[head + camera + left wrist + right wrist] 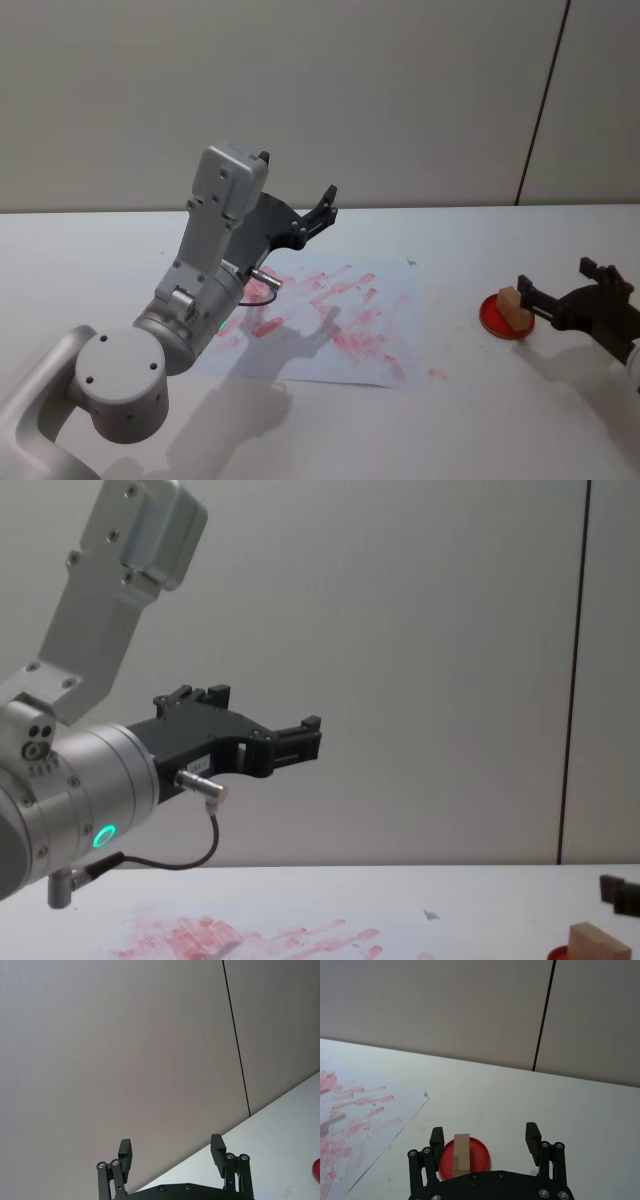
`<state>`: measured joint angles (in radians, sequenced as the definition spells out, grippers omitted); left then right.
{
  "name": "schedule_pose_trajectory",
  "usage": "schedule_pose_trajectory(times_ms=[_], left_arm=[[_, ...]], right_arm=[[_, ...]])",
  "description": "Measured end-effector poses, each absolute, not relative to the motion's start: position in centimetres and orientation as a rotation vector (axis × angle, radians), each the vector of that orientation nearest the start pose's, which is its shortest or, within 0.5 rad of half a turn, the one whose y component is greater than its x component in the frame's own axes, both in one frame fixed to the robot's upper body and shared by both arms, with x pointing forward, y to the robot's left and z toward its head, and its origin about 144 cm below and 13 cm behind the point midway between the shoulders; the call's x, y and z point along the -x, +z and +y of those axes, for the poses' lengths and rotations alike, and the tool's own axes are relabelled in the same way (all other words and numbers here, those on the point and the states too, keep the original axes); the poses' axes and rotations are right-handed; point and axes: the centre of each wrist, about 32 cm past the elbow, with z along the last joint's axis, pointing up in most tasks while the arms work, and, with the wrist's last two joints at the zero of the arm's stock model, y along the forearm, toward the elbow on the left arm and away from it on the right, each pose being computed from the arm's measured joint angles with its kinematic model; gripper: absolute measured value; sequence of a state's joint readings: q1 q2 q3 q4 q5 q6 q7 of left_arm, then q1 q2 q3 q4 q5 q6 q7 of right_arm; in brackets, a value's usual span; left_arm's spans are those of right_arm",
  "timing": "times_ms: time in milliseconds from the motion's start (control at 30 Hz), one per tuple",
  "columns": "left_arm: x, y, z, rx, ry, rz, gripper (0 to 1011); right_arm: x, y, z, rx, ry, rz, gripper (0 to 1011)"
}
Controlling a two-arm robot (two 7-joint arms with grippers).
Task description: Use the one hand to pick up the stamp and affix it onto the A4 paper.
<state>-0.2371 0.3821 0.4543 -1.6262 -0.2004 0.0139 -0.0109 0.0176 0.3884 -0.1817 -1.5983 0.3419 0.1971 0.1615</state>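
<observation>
The stamp [512, 304] is a small tan wooden block standing upright on a round red ink pad [503, 321] at the right of the table. My right gripper [556, 278] is the hand; it hovers low beside the pad, open. In the right wrist view the stamp [461, 1154] sits between the spread fingers of the right gripper [485, 1134], close to one finger [437, 1136], and nothing grips it. The A4 paper [340, 322], white with many pink-red smears, lies flat at the table's middle. From the chest view the stamp [597, 945] shows at the lower right.
My left gripper [318, 214] is held high above the paper's far left part, open and empty, with a green light ring [103, 835] on its wrist. Its arm link [215, 230] rises over the paper's left side. Bare table separates paper and pad.
</observation>
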Motion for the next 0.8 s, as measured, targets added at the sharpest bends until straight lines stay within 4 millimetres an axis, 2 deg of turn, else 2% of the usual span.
schedule_pose_trajectory(times_ms=[800], left_arm=[[-49.2, 120.4, 19.8, -0.061, 1.124, -0.268, 1001]], right_arm=[[-47.5, 114.2, -25.5, 0.342, -1.186, 0.176, 1001]])
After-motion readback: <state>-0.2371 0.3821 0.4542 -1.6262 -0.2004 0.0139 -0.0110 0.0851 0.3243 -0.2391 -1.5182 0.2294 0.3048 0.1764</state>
